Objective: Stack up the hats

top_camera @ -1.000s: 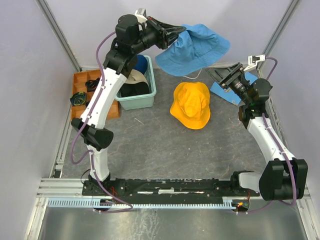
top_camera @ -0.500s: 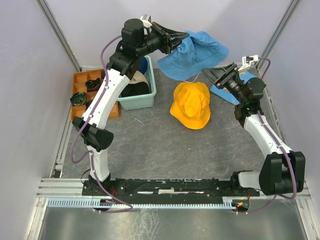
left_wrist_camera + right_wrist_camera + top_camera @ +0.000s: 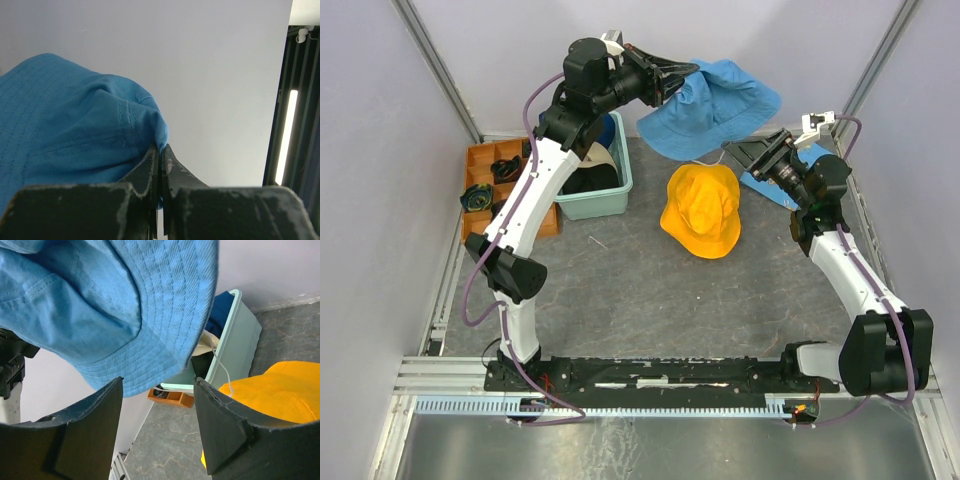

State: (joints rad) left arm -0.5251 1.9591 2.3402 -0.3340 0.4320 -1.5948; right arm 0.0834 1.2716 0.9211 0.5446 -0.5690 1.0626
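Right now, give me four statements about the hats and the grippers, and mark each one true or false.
1. The left gripper is shut on an edge of the light blue hat. True.
2. The yellow-orange hat sits inside the mint-green tub. False: it lies on the table, apart from the tub.
3. The right gripper is open and holds nothing. True.
4. The light blue hat rests on top of the yellow-orange hat. False: it hangs in the air from the left gripper, not yet stacked.
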